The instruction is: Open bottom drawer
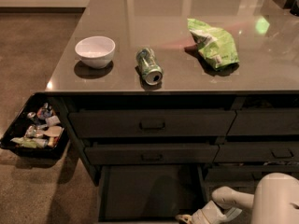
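Observation:
The bottom drawer of the wide stack stands pulled out toward me, and I look down into its dark, bare inside. Its front panel and handle are cut off by the lower edge of the view. My gripper is at the drawer's front right corner, at the very bottom of the view, with the white wrist and arm behind it to the right. The top drawer and the middle drawer above are shut.
On the grey counter sit a white bowl, a green can on its side and a green chip bag. A black bin of small items stands on the floor at the left. A second, cut-off drawer stack is at the right.

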Robot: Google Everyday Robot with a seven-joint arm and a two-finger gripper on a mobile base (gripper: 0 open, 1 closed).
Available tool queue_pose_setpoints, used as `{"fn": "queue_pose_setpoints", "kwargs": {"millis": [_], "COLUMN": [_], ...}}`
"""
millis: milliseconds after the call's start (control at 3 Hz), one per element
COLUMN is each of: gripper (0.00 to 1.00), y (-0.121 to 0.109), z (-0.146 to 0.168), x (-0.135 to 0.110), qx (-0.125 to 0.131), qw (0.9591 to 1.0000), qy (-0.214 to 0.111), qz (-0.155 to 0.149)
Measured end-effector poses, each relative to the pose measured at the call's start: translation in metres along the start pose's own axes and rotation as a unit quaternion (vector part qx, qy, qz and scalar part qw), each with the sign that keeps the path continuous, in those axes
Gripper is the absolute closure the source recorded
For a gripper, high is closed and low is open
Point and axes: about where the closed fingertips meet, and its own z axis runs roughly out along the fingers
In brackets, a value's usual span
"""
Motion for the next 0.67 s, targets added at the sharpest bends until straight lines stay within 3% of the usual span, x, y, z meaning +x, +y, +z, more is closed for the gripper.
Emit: {"fn": "queue_pose_setpoints", "kwargs": {"millis": [333, 667], "gripper": [0.0, 0.0], "y": [0.0, 0.027], "z": [0.0, 0.006], "x": [0.0, 0.002], "qx": [0.0, -0.036], "qw": [1.0, 0.9993], "qy": [0.0, -0.003], "qz": [0.0, 0.001]}}
